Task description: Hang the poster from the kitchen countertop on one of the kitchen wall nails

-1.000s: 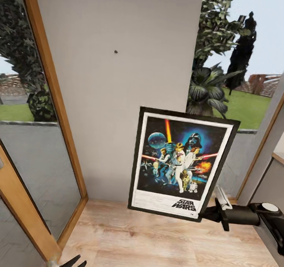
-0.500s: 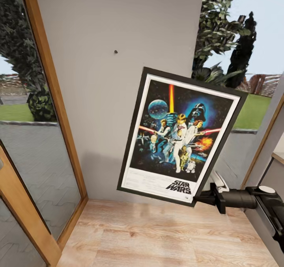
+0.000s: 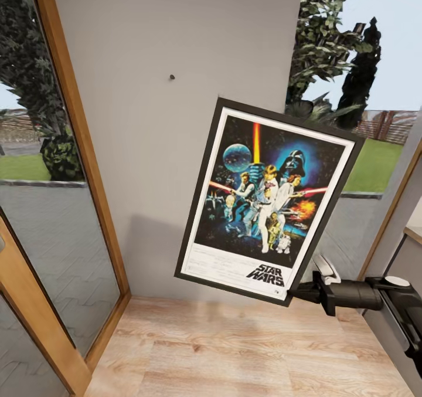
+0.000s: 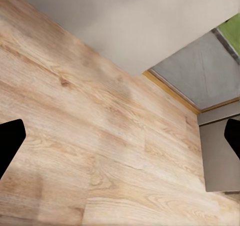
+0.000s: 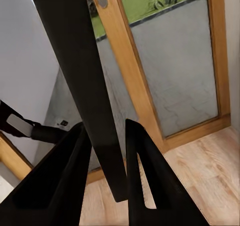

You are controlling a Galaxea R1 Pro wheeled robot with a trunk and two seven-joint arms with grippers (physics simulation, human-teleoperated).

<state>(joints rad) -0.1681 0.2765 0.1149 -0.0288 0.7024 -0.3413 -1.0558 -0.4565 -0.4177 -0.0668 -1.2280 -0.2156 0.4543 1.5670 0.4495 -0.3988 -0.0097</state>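
Note:
The Star Wars poster [image 3: 266, 200], black-framed with a white border, hangs tilted in the air in front of the grey wall [image 3: 146, 151]. My right gripper [image 3: 300, 293] is shut on its lower right corner. In the right wrist view the two dark fingers [image 5: 145, 176] clamp the frame's black edge [image 5: 75, 60]. A small dark wall nail [image 3: 172, 77] sits above and left of the poster's top left corner. My left gripper [image 4: 120, 138] is open over the wooden floor, holding nothing. An edge of the kitchen countertop is in view at the right of the head view.
A wood-framed glass door [image 3: 70, 168] stands at the left of the wall panel. A window with plants outside [image 3: 334, 92] is on the right. Light wooden floor [image 3: 234, 356] runs below. A grey cabinet side [image 4: 220, 156] stands by the floor near my left gripper.
The right arm has lifted the poster up and to the left, tipping it further clockwise. Over the last half second it only shifted slightly. The wall and door have stayed in place.

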